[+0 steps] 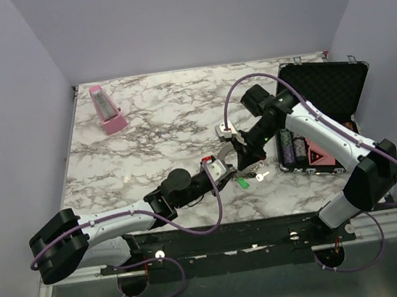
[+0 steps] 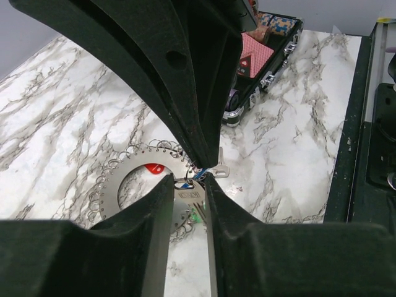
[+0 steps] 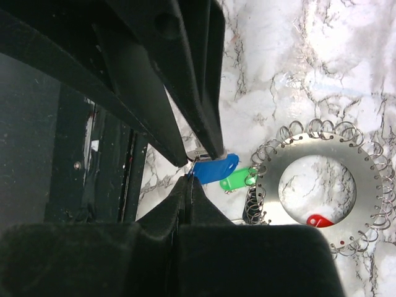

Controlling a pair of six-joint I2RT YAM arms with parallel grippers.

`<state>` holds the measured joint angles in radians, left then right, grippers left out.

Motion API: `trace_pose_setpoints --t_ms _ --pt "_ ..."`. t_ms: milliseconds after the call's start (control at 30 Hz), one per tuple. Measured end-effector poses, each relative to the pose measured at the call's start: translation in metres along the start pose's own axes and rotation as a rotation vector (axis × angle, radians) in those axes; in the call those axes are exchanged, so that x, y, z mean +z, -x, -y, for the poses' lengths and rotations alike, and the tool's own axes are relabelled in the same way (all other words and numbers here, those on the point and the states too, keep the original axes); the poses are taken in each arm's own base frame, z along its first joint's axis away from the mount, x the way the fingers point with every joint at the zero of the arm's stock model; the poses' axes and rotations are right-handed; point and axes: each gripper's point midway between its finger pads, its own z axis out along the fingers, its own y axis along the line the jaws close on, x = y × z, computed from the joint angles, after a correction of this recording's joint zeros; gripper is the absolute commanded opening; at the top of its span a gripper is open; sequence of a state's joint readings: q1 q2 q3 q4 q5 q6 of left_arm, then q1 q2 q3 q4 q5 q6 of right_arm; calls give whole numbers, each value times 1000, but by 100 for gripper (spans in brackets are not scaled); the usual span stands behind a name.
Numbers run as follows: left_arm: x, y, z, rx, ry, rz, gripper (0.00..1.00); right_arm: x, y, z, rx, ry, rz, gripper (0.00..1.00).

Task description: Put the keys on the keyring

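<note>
On marble table [image 1: 150,118], right gripper [image 3: 187,177] pinches blue key [image 3: 215,168]; lilac walls [image 1: 203,16].

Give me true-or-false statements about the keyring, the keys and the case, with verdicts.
1. The keyring lies inside the black case. False: it lies on the marble table, outside it.
2. The right hand pinches the blue key. True.
3. The case is shut. False: its lid stands open.
4. The pink metronome stands near the table's far left corner. True.
5. The red key lies beyond the keyring's outer rim. False: its head shows within the ring's hole.
</note>
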<state>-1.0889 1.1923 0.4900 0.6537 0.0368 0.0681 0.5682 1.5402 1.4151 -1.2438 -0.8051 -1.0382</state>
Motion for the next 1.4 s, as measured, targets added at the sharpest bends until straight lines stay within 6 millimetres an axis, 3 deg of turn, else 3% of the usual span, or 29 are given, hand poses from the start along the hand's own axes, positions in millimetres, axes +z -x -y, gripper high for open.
trace_pose_setpoints --t_ms 233,400,533,667,1167,1400 --pt "0 -2 2 3 -6 -6 11 1 0 0 1 5 3 1" --pt "1 -1 2 1 -7 -6 13 1 -1 -1 0 8 0 1" --pt "1 -1 2 -5 -7 -7 27 1 -1 -1 0 10 0 1" --pt "1 0 3 -13 -7 -5 33 1 0 -2 0 14 7 1" --pt "-11 7 9 -25 -38 27 32 2 1 -4 4 25 17 1" --pt "-6 5 13 -18 -62 9 23 3 2 -5 4 27 20 1"
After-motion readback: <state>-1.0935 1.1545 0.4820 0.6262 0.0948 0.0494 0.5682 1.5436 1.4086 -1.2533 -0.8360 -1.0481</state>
